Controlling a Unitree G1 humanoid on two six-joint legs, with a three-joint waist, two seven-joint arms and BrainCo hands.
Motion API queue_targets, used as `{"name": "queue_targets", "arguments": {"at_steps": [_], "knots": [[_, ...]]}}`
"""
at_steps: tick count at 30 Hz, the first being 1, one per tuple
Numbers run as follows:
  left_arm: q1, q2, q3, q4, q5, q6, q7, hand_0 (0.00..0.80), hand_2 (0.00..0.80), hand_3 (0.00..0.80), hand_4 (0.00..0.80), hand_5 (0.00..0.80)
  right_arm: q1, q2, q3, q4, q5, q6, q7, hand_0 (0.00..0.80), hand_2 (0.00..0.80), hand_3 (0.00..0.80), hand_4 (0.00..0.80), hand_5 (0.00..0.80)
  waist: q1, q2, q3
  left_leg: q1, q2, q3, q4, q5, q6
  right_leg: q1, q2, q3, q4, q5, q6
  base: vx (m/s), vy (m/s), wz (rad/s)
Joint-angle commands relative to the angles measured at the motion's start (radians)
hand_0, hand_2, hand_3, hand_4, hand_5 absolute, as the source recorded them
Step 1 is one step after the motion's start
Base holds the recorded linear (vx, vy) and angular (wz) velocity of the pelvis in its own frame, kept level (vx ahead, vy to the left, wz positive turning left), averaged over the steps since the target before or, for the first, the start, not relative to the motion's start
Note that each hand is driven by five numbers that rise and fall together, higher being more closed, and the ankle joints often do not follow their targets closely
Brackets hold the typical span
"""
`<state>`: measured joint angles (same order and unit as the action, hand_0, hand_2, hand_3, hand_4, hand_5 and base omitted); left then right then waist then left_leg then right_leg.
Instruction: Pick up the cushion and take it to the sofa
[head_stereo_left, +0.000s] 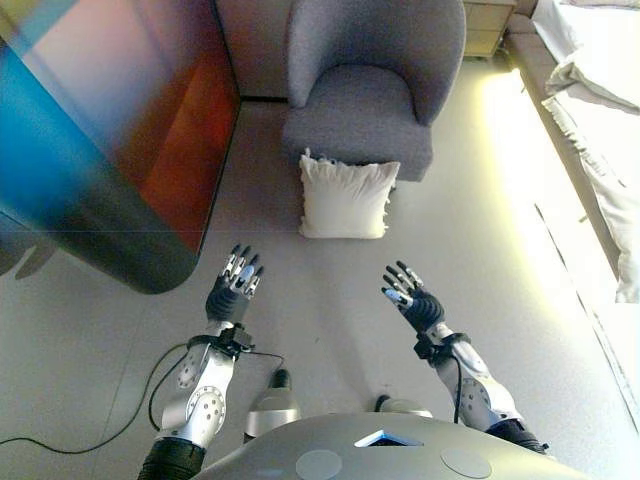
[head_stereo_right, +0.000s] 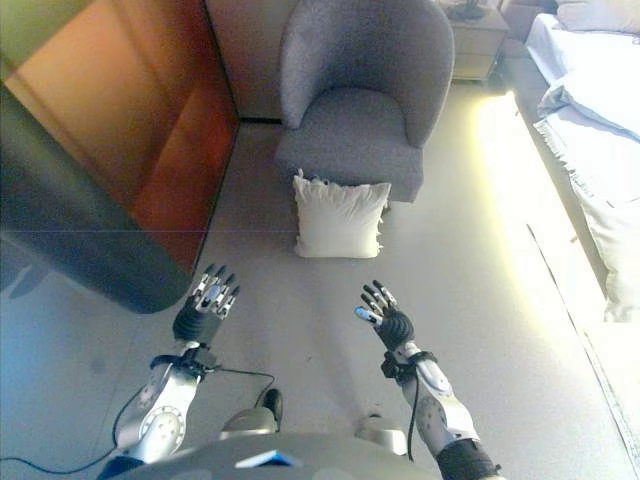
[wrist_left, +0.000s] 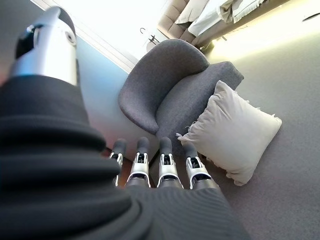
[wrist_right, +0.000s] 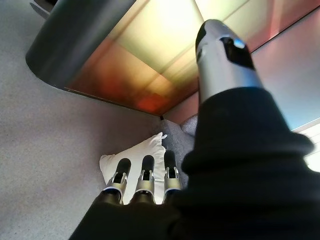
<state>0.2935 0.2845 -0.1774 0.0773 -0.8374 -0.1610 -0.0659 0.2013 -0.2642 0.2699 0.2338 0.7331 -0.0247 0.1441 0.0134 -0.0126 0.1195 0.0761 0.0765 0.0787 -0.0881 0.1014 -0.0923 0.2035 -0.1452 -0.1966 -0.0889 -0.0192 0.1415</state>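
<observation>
A white cushion (head_stereo_left: 346, 197) stands on the grey floor (head_stereo_left: 330, 300), leaning upright against the front of a grey armchair (head_stereo_left: 370, 85) and touching its base. The cushion has small tassels at its corners. Both robot arms reach forward over the floor, well short of the cushion. The left hand (head_stereo_left: 234, 290) is raised with its fingers straight and spread, holding nothing. The right hand (head_stereo_left: 410, 297) is the same, fingers extended and empty, also apart from the cushion. The cushion lies ahead of the gap between the two hands. To the left stands a large dark cabinet (head_stereo_left: 110, 130) with a rounded corner and glossy reddish panels. Along the right side of the floor is a bed (head_stereo_left: 600, 110) with white bedding hanging over its edge.
</observation>
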Motion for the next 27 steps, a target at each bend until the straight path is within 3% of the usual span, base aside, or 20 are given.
{"name": "queue_targets", "arguments": {"at_steps": [1,27], "knots": [[-0.031,0.026,-0.012,-0.065,0.062,-0.018,-0.017,0.0,0.0,0.0,0.0,0.0,-0.031,0.008,-0.007,-0.09,0.022,-0.058,0.009,0.0,0.0,0.0,0.0,0.0,-0.001,-0.002,0.012,0.053,-0.08,0.053,0.011,-0.139,0.076,-0.084,0.081,0.014,0.015,0.021,-0.034,0.0,0.0,0.0],[-0.007,0.019,0.0,-0.078,0.032,-0.035,-0.046,0.0,0.0,0.0,0.0,0.0,-0.003,0.011,-0.011,-0.097,0.018,-0.059,0.01,0.0,0.0,0.0,0.0,0.0,-0.007,-0.01,0.016,0.049,-0.084,0.075,0.016,-0.147,0.084,-0.097,0.076,0.031,0.013,0.027,-0.027,0.0,0.003,0.0]]}}
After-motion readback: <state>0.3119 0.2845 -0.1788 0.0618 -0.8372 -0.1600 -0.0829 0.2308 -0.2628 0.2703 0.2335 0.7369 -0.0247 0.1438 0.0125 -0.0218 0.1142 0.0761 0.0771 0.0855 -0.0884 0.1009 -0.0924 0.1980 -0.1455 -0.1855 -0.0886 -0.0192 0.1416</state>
